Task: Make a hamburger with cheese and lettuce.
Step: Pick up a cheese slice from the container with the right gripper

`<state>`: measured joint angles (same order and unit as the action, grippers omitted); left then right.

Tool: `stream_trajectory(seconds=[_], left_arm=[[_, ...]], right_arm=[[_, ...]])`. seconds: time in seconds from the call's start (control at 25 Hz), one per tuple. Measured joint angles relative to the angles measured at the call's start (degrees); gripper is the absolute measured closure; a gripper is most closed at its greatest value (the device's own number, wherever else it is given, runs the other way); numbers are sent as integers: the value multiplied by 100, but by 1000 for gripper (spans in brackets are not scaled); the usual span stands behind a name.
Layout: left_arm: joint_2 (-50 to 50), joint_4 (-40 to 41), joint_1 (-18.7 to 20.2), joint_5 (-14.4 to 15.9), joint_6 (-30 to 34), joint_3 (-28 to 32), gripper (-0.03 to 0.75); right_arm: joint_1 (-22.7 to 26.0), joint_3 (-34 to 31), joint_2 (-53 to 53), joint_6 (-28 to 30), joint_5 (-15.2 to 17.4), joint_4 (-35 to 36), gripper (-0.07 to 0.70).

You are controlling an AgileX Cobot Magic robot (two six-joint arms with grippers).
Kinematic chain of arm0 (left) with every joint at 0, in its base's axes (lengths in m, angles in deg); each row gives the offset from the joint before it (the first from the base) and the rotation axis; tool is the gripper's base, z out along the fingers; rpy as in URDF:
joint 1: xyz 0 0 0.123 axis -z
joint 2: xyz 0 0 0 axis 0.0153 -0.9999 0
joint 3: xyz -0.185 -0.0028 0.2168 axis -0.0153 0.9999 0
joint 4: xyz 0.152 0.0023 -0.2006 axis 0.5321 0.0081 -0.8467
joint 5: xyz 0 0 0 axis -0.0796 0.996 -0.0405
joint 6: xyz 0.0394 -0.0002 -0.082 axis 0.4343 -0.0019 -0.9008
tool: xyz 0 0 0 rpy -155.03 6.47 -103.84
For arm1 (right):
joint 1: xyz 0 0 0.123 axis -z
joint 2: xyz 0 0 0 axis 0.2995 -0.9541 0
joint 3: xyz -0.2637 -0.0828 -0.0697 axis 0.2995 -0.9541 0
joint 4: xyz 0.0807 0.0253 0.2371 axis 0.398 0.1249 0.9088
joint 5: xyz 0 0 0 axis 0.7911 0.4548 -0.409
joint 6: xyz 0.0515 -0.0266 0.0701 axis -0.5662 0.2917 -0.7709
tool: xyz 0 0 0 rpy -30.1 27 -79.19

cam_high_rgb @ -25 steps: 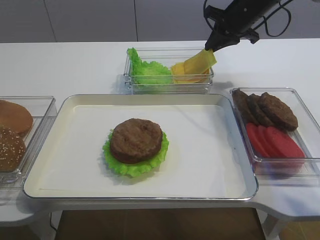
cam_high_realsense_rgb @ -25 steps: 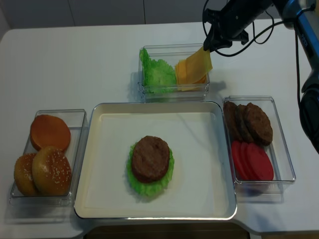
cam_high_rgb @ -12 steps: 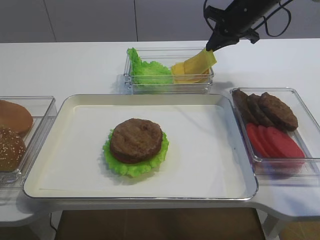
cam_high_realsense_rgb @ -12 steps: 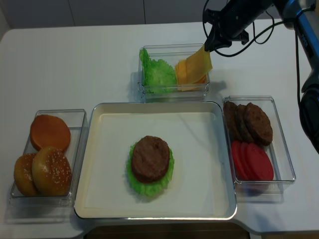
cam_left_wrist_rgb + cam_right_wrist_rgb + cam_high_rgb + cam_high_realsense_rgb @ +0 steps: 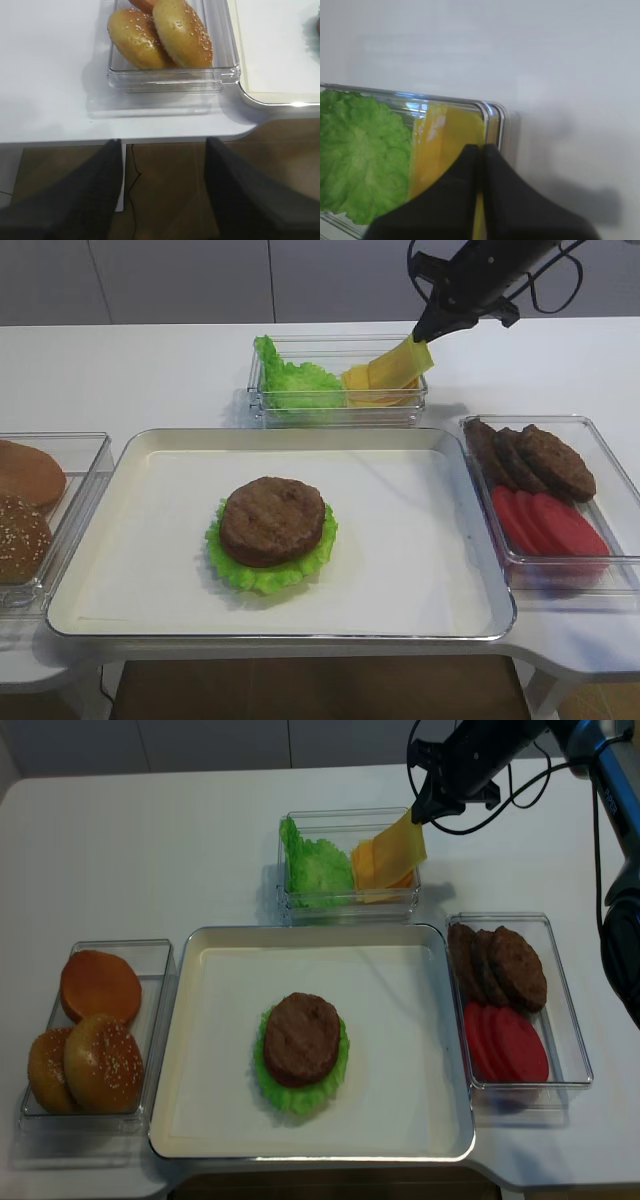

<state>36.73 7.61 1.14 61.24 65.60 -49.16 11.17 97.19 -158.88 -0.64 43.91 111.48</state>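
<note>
Cheese (image 5: 402, 364) pinched, tilted; hamburger (image 5: 272, 522) on lettuce (image 5: 262, 574).

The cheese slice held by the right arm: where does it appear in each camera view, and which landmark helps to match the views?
Exterior high: the cheese slice hangs at top, right of centre, over the clear container.
Exterior high (realsense): the slice is at top, right of centre.
Right wrist: it fills the lower centre, pinched in the right gripper, jaws shut.
Left wrist: not in view.
Shared landmark: the green leaves beside it.
</note>
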Motion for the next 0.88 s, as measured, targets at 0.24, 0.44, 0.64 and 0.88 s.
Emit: stream_trajectory(seconds=[0.24, 0.44, 0.64, 0.88], left_arm=[[0, 0, 0, 0, 0, 0, 324], [0, 0, 0, 0, 0, 0, 324], [0, 0, 0, 0, 0, 0, 324], [0, 0, 0, 0, 0, 0, 324]], right_arm=[[0, 0, 62, 0, 0, 113, 603], [0, 0, 184, 0, 7, 290, 603], [0, 0, 326, 0, 7, 373, 603], [-13, 0, 572, -10, 26, 382, 603]])
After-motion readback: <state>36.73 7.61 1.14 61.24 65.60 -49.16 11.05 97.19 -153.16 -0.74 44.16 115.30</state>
